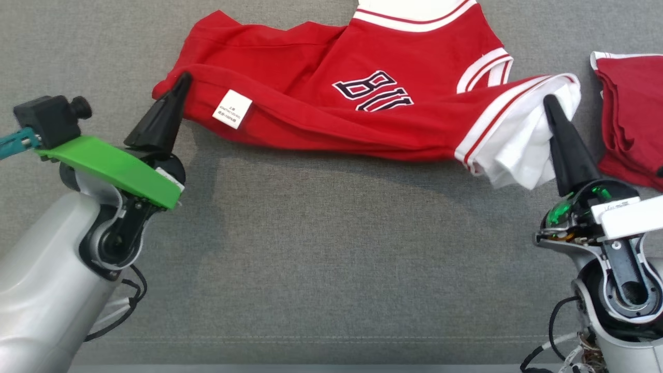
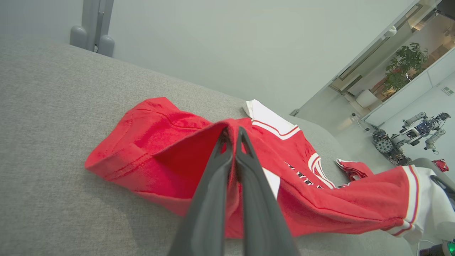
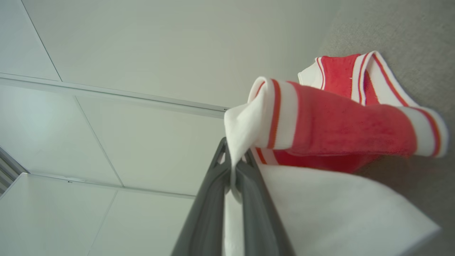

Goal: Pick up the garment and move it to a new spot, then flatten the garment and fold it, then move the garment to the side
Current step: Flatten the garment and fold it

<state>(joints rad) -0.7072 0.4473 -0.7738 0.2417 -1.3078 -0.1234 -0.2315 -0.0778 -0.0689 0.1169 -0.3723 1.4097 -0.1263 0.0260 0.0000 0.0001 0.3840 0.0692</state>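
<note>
A red jersey (image 1: 331, 88) with white striped trim and dark lettering stretches across the far half of the grey surface, partly lifted and folded over itself. My left gripper (image 1: 182, 79) is shut on its red hem at the left end; the left wrist view has the fingers (image 2: 233, 137) pinching that red edge (image 2: 177, 156). At the right end, my right gripper (image 1: 549, 101) is shut on the jersey's white sleeve cloth (image 1: 523, 150). From the right wrist, white fabric (image 3: 245, 131) is clamped between the tips (image 3: 233, 160), with the red body (image 3: 337, 124) hanging beyond.
A second red garment (image 1: 629, 119), folded, lies at the right edge of the grey fabric surface (image 1: 331, 248). A white care label (image 1: 231, 109) sticks out of the jersey's lower left. The near half of the surface is bare cloth.
</note>
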